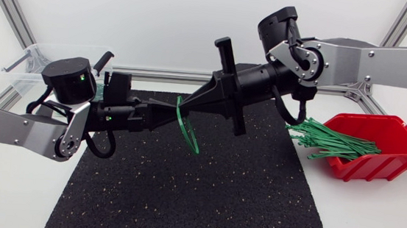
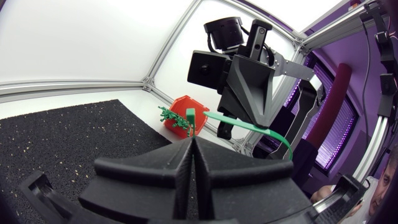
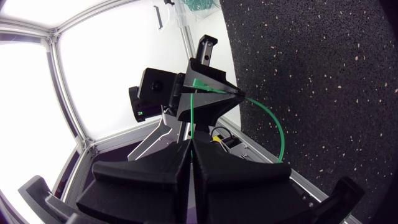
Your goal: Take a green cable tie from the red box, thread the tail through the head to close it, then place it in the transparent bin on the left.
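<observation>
While both arms meet above the middle of the black mat (image 1: pixel 204 195), the left tool (image 1: pixel 165 115) and the right tool (image 1: pixel 188 107) point at each other, tip almost to tip. Each has its fingers pressed together with no gap showing, and each pinches the same green cable tie (image 1: pixel 189 131).

From the left wrist camera, a short thick end of the tie stands up just past the left tool's tips. The band then sweeps sideways under the right tool's tip and curves downward beyond it. From the right wrist camera, a straight stretch of the band runs from between the right tool's fingers to the left tool's tip. A wide bow of band swings out to one side of that stretch.

Seen from above, the tie is held clear of the mat. Its long axis runs roughly from the bench's far edge toward its near edge, and the bowed part hangs on the near side of the tools.

The red box (image 1: pixel 388 156) sits by the right edge of the bench (image 1: pixel 371 225), with more green ties (image 1: pixel 330 140) spilling over its open front. The clear bin (image 1: pixel 23 69) stands at the far left corner, well apart from the held tie.
</observation>
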You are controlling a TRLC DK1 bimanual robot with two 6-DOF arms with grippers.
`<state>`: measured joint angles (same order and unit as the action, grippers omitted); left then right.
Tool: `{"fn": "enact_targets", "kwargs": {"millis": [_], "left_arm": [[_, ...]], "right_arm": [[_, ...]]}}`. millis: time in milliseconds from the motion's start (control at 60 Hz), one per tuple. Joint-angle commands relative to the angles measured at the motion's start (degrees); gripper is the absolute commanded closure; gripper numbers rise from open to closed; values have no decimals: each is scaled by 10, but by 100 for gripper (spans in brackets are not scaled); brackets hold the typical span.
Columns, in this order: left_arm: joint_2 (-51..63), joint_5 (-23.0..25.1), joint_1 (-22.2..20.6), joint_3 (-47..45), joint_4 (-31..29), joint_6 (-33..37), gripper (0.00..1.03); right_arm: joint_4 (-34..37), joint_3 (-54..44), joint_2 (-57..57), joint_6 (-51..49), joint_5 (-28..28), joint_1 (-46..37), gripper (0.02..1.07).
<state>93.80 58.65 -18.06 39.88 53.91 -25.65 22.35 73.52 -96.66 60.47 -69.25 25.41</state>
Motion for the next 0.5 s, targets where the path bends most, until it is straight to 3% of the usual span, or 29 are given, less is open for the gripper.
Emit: {"fn": "enact_targets", "kwargs": {"millis": [0,483], "left_arm": [[12,8,3,12,9,5,100],[2,8,3,5,9,2,100]], "right_arm": [[2,-15,2,13,-7,3,101],[1,-15,-2,13,-7,0,101]]}}
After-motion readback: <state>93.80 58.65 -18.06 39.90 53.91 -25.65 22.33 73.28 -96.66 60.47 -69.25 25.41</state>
